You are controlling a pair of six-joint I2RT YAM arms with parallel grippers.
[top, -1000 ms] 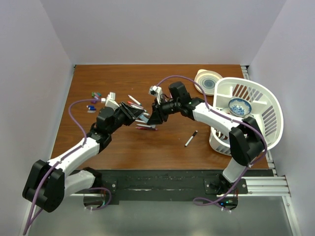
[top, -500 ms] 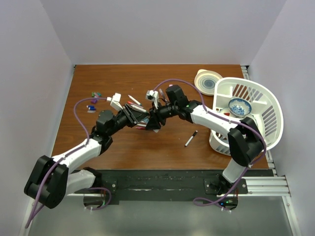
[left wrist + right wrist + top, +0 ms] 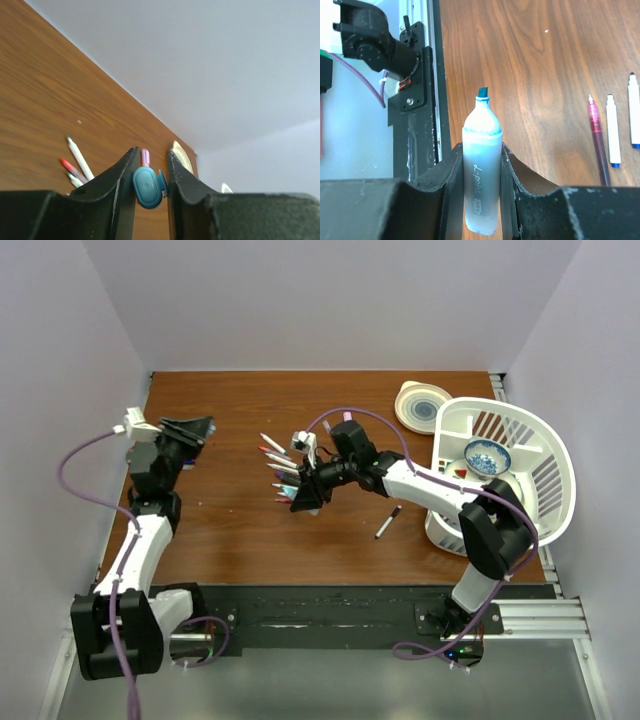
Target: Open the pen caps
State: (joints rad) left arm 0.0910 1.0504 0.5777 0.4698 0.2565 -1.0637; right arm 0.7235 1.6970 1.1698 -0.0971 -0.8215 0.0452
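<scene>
My left gripper (image 3: 198, 426) is at the table's far left, shut on a teal pen cap (image 3: 147, 186) that sits pinched between its fingers. My right gripper (image 3: 304, 499) is at mid-table, shut on the uncapped teal marker (image 3: 481, 165). The marker's whitish barrel stands between the jaws with its bare teal tip (image 3: 483, 92) pointing out. Several uncapped pens (image 3: 278, 458) lie fanned on the table just beyond the right gripper. Some show in the right wrist view (image 3: 612, 131) and the left wrist view (image 3: 78, 159). Other loose caps are mostly hidden, but some blue ones show beside the left gripper.
A black pen (image 3: 388, 522) lies alone right of centre. A white basket (image 3: 536, 488) holding a blue bowl (image 3: 487, 456) stands at the right edge, with a round plate (image 3: 422, 405) behind it. The black base rail (image 3: 417, 100) runs along the near edge.
My left arm has swung from the centre to the far left, carrying the teal cap off the marker. My right gripper has shifted slightly left and nearer with the barrel.
</scene>
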